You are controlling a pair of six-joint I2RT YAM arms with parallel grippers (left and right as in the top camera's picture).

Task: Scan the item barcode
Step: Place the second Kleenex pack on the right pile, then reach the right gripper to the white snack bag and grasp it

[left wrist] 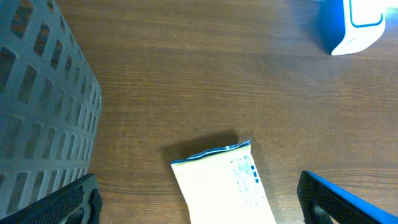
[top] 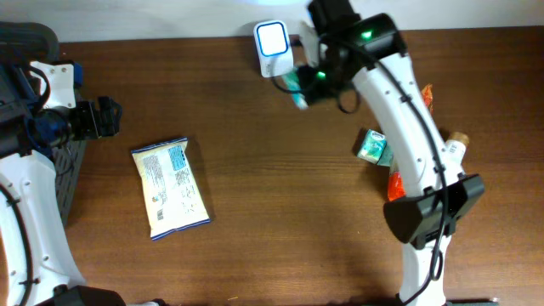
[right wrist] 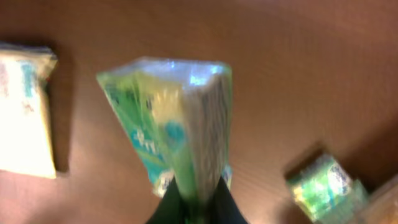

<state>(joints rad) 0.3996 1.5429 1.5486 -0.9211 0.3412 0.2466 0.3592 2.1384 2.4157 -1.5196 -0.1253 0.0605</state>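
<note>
Up by the scanner (top: 272,41), my right tool (right wrist: 198,205) pinches the green packet (right wrist: 171,124) by one thin edge; I judge it could twist or slip, turning its barcode off the window. My left tool (top: 106,117) hangs spread and empty, well apart

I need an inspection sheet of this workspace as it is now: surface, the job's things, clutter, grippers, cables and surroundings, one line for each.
surface: brown wooden table, no spill seen.
job's things: white and blue scanner at the far edge; green packet held close beside it.
clutter: white and blue pouch lying flat; second green packet and orange wrapper partly hidden by the right arm; grey basket at the left.
grippers: left gripper open, holding nothing; right gripper shut on the green packet.
cables: black cable along the right arm.
surroundings: pale strip beyond the table; nothing else seen.
</note>
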